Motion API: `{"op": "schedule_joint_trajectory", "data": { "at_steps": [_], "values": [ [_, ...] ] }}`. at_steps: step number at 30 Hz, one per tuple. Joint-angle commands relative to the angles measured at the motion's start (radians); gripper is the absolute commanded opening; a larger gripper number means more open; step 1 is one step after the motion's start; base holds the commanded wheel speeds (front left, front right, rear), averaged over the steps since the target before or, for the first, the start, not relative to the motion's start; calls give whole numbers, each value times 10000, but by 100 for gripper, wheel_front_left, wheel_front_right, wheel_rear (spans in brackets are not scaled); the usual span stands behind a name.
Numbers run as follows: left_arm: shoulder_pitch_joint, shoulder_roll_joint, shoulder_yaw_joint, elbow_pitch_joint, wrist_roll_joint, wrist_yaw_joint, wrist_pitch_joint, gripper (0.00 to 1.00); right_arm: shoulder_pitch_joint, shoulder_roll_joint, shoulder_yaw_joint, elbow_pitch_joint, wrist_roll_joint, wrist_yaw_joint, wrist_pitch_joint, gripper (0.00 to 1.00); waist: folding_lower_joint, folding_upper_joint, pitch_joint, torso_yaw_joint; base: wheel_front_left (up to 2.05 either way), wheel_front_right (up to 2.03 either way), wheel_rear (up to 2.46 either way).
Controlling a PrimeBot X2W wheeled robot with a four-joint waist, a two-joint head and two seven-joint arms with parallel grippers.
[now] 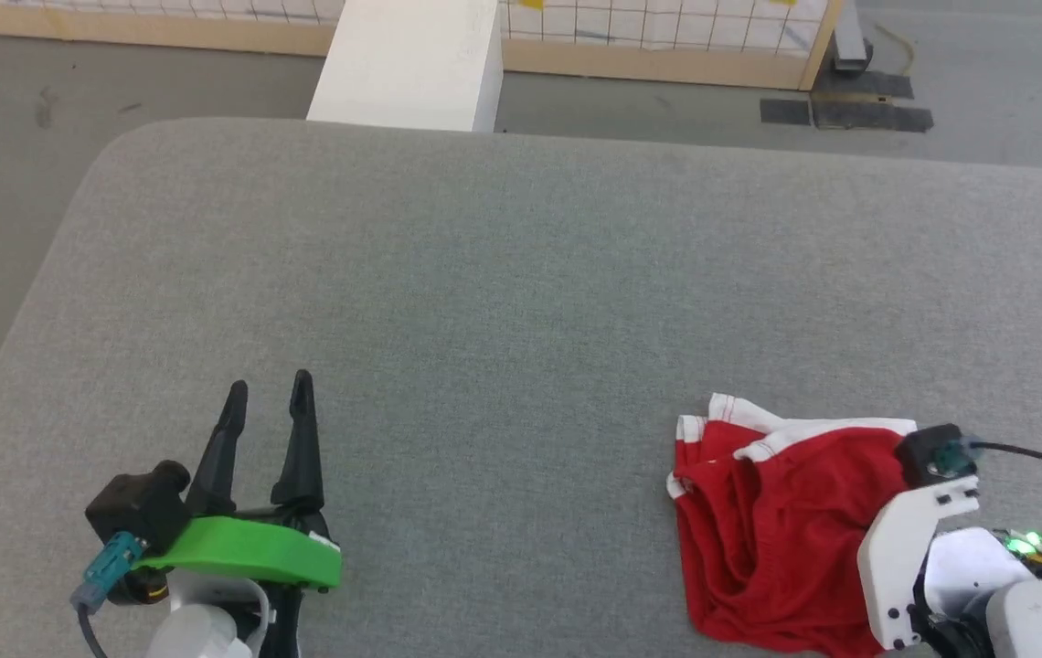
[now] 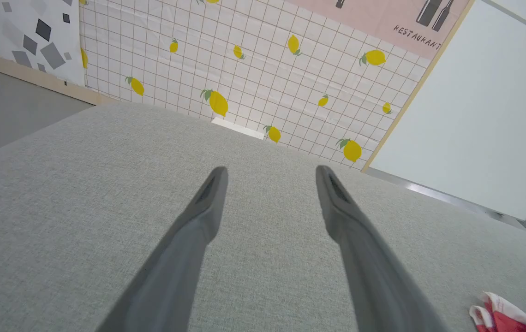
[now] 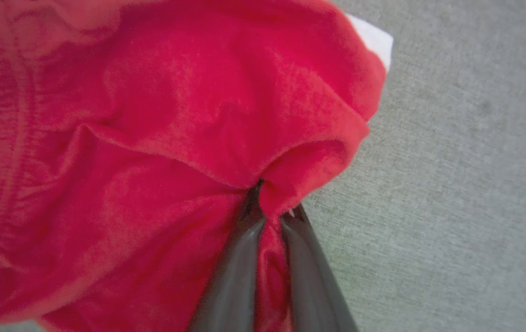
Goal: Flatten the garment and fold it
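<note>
Where the grey woven table [image 1: 521, 274] reaches the lower right of the head view, the red shorts [image 1: 777, 539] lie crumpled in soft folds, with white trim along their upper edge; the right gripper [image 3: 273, 205] is pinched closed on one fold of the red cloth; the left gripper [image 1: 270, 384], at the lower left, stands wide apart and holds nothing; a broad bare stretch of table lies between them, and its upper left corner is rounded.
</note>
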Motion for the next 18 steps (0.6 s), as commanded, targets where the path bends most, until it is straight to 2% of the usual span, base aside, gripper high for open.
{"op": "schedule_joint_trajectory", "data": {
  "at_steps": [1, 4, 7, 11, 14, 18],
  "values": [
    [39, 84, 24, -71, -45, -74, -45, 100, -220, -388, 352, -21, 186, -21, 167, 0, 0, 0, -57, -309, 0, 0, 0],
    [144, 146, 97, -253, -69, -74, -45, 100, -619, -1218, 1262, -407, 624, -21, 542, 0, 0, 0, 51, -953, 0, 0, 0],
    [162, 244, 103, -429, -81, -74, -45, 100, -1290, -2234, 2220, -715, 974, -21, 930, 0, 0, 0, 378, -1886, 0, 0, 0],
    [48, 381, 196, -647, -83, -37, -44, 100, -2263, -3111, 2903, -678, 1349, -21, 1143, 0, 0, 0, 847, -3066, 0, 0, 0],
    [-103, 567, 276, -791, -83, -24, -11, 100, -2923, -3490, 3080, -281, 1526, -21, 1034, 0, 0, 0, 1286, -3851, 0, 0, 0],
    [-361, 808, 229, -1048, -31, -17, 196, 100, -3542, -3627, 2733, 456, 1424, -21, 628, 0, 0, 0, 1921, -4434, 0, 0, 0]
  ]
}}
